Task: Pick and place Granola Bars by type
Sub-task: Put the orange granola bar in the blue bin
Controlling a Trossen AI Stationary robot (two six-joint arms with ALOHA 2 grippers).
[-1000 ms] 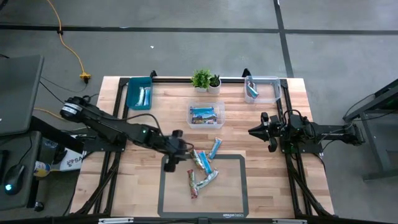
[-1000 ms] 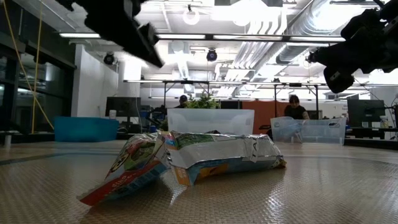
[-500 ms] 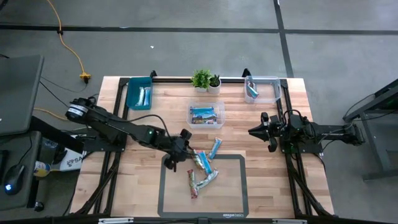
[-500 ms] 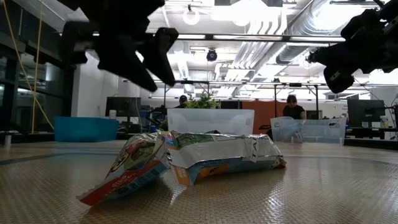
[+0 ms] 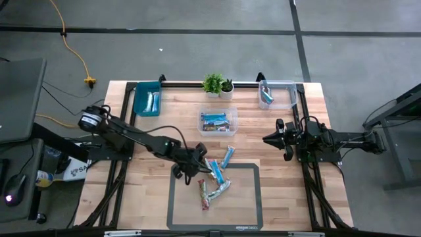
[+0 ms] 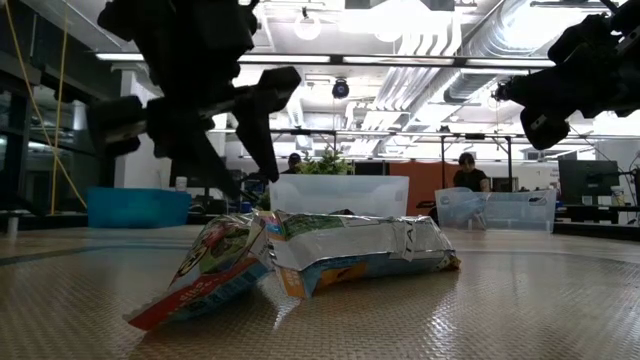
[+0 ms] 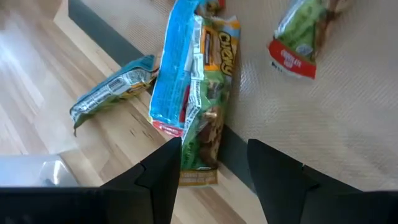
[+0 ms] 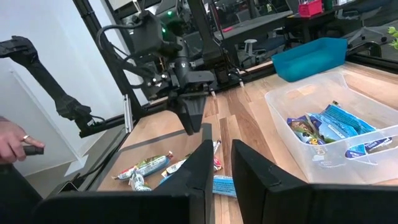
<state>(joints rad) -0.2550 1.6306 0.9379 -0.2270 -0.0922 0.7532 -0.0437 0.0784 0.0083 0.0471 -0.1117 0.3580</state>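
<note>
Several foil-wrapped granola bars lie around the grey mat's far edge. A light blue bar (image 7: 177, 68) lies on top of a green and yellow one (image 7: 208, 121) in a pile (image 5: 212, 168). One more blue bar (image 5: 227, 157) lies on the wood, and a green and red bar (image 5: 204, 194) and another (image 5: 222, 189) lie on the mat. My left gripper (image 5: 198, 162) (image 7: 214, 186) hovers open just above the pile, one finger on each side of the green and yellow bar's end. My right gripper (image 5: 268, 139) (image 8: 221, 168) waits near the right edge, open by a narrow gap.
A blue bin (image 5: 147, 99) at the far left, a clear bin (image 5: 218, 122) in the middle and a clear bin (image 5: 276, 94) at the far right each hold bars. Two small potted plants (image 5: 217, 84) stand at the far edge. A person's hand (image 8: 12, 140) shows beyond the table.
My left gripper has moved toward the table's right and down onto the pile of bars, turning as it came; in the low view it has sunk from the top of the picture to just above the bars. The bars have stayed put.
</note>
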